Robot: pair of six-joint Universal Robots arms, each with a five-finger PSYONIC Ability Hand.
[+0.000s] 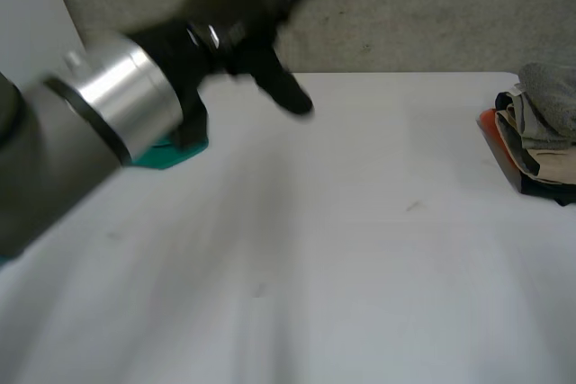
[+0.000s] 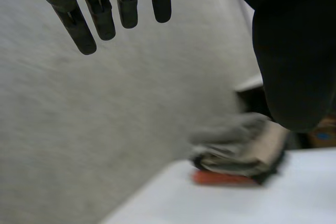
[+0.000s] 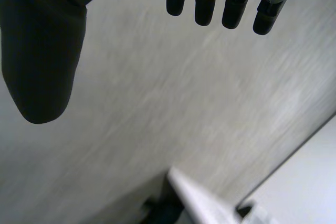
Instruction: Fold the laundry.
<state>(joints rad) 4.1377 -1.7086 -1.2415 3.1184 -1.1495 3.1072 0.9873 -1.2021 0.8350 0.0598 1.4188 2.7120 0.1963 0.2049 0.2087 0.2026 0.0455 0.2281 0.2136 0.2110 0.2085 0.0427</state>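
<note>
Closest to the head camera, the left arm [image 1: 81, 132] is reaching across the near-left part of the white counter [image 1: 360, 249], and the left hand [image 1: 261, 15] at its end is hanging raised above the counter's far edge. In the left wrist view, its fingers [image 2: 100, 17] are stretching out straight and its thumb is standing well apart from them, so the hand is spread and holding nothing. A teal item [image 1: 166, 152] is lying on the counter, partly hidden under that arm; what it is cannot be told. The laundry [image 1: 538, 132] is sitting as a folded pile at the counter's right edge, well apart from the left hand, with grey cloth on top, beige and dark layers beneath, and something orange-red at the bottom. The right hand [image 3: 42, 51] is held up high, facing the grey wall, its fingers straight, its thumb wide, gripping nothing.
</note>
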